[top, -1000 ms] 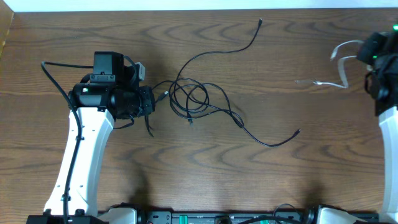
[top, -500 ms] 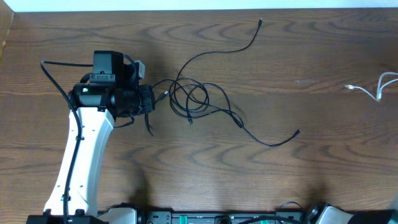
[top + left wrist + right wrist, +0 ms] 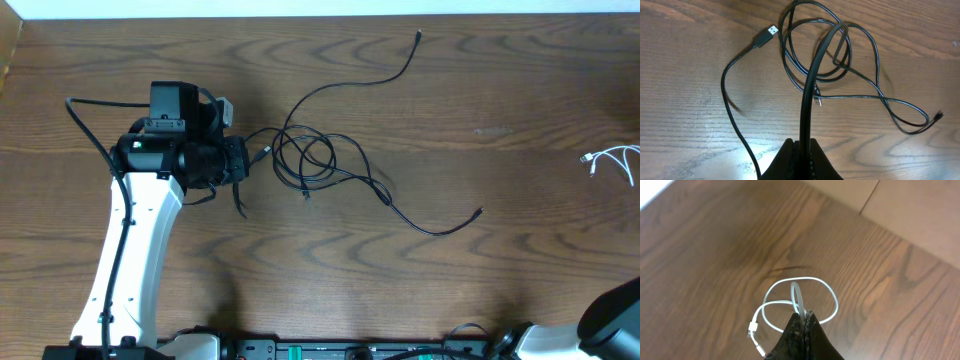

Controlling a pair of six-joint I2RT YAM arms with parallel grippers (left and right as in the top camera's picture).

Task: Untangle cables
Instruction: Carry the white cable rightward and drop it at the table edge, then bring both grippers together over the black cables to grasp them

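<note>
1. The black cables [image 3: 310, 160] lie as a loose knot of loops in the middle of the table [image 3: 500, 80]. I'll place everything from that knot.
2. The left gripper [image 3: 238, 165] sits just to the knot's left, at its edge. In its wrist view the jaws are pinched tight on one black strand [image 3: 810, 85], which arches up and over into the loops.
3. A USB plug [image 3: 767, 34] lies loose between that gripper and the knot, with nothing holding it.
4. The knot's two tails run away from the left gripper, one up and to the right, one down and to the right. So the bundle stretches roughly left to right.
5. The white cable [image 3: 608, 157] is well apart to the knot's right and clear of every black cord. The right gripper [image 3: 802, 317] is clamped on it, its loop hanging above the wood.
6. The left arm is far nearer. I'd guess it next draws its strand leftward, away from the knot. With nothing pinning the far side, the whole bundle may drag along.
</note>
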